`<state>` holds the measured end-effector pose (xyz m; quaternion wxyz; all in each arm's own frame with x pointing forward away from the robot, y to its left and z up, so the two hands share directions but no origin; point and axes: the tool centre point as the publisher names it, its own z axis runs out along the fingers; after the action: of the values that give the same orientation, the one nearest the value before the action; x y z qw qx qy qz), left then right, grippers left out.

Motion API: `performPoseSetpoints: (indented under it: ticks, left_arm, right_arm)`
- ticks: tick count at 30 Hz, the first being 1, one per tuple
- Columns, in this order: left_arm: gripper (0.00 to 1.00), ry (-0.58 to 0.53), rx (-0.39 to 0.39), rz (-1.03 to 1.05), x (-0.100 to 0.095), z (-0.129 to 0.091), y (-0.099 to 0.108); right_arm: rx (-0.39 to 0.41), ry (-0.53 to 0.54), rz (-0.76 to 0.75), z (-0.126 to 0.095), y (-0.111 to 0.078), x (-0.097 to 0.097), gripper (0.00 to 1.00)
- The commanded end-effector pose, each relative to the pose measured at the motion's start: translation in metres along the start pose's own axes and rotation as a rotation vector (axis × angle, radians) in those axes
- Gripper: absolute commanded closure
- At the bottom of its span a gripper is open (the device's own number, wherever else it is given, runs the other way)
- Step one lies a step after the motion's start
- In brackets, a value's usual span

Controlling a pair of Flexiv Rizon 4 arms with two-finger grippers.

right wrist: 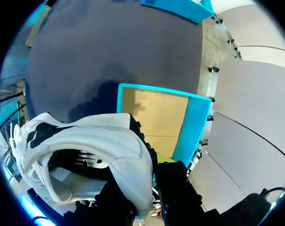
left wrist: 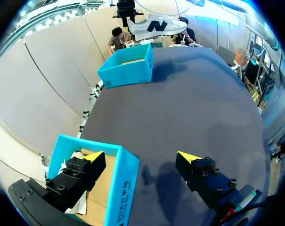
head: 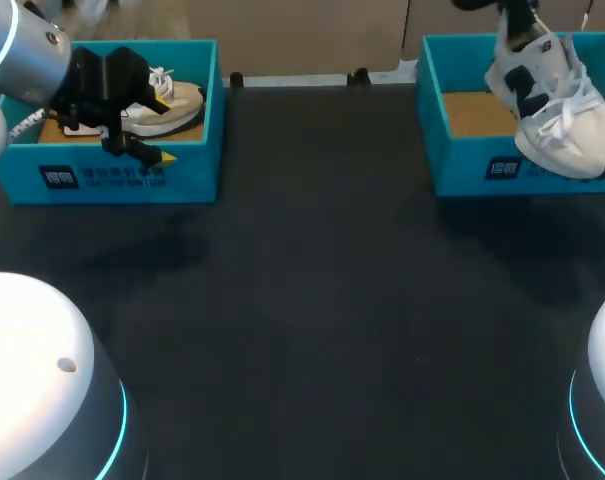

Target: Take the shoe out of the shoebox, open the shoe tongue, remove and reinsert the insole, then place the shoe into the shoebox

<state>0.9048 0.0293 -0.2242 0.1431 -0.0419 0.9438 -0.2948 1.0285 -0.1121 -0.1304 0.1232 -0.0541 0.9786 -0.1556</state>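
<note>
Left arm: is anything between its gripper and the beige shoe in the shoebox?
No. The open left gripper hovers above the shoebox, with no finger inside it. The beige shoe lies inside, not between the fingers.

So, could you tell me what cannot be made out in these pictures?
Beige shoe: head view, heel end hidden behind the left arm.
White shoe's insole: right wrist view, the inside is too dark.
Right claw: head view, cut off by the top edge.
</note>
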Motion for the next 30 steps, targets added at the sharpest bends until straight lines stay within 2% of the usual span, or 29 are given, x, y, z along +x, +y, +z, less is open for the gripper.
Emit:
performPoseSetpoints:
  ticks: [1,17,25,30]
  left_arm:
    - [0.0,-0.001,-0.004,0.0,0.001,-0.001,0.0]
    - [0.0,-0.001,-0.004,0.0,0.001,-0.001,0.0]
    - [0.0,-0.001,-0.004,0.0,0.001,-0.001,0.0]
    - [0.0,-0.001,-0.004,0.0,0.001,-0.001,0.0]
  right_arm:
    - [-0.004,0.009,-0.003,-0.001,-0.002,-0.005,1.0]
    - [-0.004,0.022,-0.001,0.004,-0.002,-0.006,1.0]
    - [-0.061,0.042,0.036,0.022,-0.024,-0.018,1.0]
    - [-0.037,0.048,0.036,0.037,-0.047,-0.022,1.0]
